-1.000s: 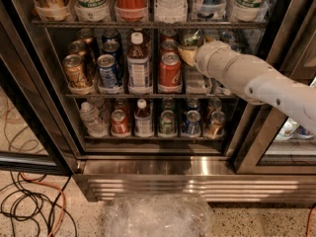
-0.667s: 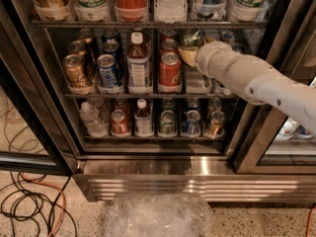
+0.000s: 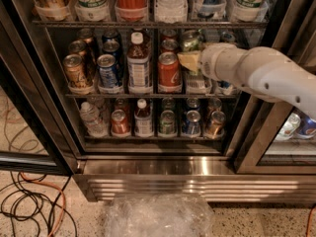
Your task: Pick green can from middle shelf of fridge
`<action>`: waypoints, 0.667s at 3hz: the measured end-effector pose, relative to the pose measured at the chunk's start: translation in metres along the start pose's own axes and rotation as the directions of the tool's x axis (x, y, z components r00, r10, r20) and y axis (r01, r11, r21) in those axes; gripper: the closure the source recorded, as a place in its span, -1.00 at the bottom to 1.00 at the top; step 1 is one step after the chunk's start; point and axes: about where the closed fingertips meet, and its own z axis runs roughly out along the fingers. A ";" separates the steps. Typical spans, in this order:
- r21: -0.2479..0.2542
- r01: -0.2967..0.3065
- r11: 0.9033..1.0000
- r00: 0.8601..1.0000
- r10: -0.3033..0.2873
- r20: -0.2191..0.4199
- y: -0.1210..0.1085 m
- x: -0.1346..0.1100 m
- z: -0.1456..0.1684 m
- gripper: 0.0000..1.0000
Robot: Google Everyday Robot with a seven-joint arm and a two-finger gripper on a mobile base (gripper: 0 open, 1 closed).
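Observation:
The fridge [image 3: 158,181] stands open in front of me, with its ribbed steel base at the bottom. The middle shelf [image 3: 113,96] holds rows of cans and a bottle. The green can [image 3: 190,38] stands in the row to the right of the red Coca-Cola can [image 3: 169,72], with only its top part showing. My gripper [image 3: 189,61], on the white arm that reaches in from the right, is right at the green can, in front of its lower part. It grips the can.
On the middle shelf, a labelled bottle [image 3: 138,65], a blue can [image 3: 106,70] and a gold can [image 3: 75,70] stand to the left. The lower shelf [image 3: 148,138] is full of cans and bottles. Crumpled plastic wrap [image 3: 158,216] and cables [image 3: 29,206] lie on the floor.

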 end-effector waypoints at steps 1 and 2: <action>-0.004 -0.082 0.997 0.992 0.081 -0.099 -0.002 0.019 -0.043 1.00; 0.014 -0.165 0.986 0.974 0.165 -0.158 0.003 0.032 -0.077 1.00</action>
